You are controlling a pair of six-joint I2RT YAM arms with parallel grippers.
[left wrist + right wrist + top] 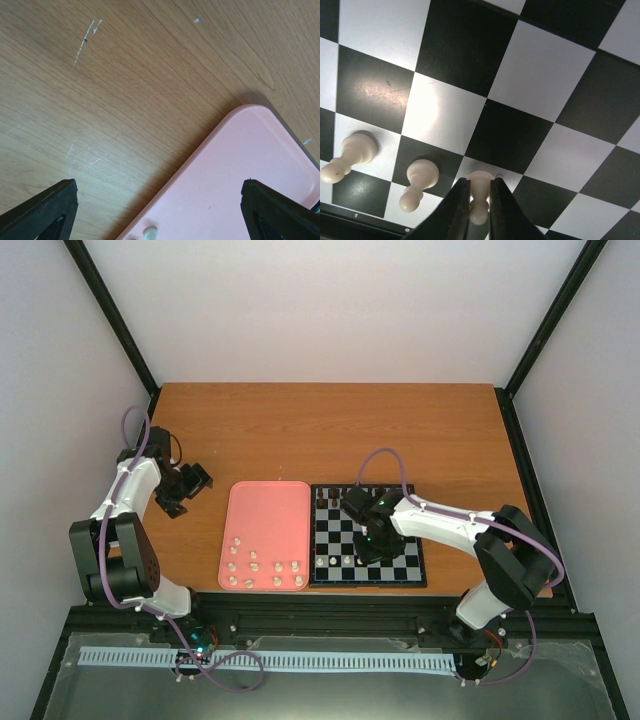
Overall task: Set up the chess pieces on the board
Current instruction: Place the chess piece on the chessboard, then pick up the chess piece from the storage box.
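Cream-white pawn (480, 200) is held upright, narrowly clamped in the nearer right hand (480, 186) over the board's (545, 80) 6 o'clock rows, neighbouring pawns (417, 180) at its 9 o'clock, the left hand (160, 200) spread wide, well apart.

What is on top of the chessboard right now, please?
Dark pieces stand along the far edge of the board. Three cream pawns stand toward its near-left corner, the third pawn clamped in closed jaws of the right arm. That arm covers the middle squares, hiding anything there.
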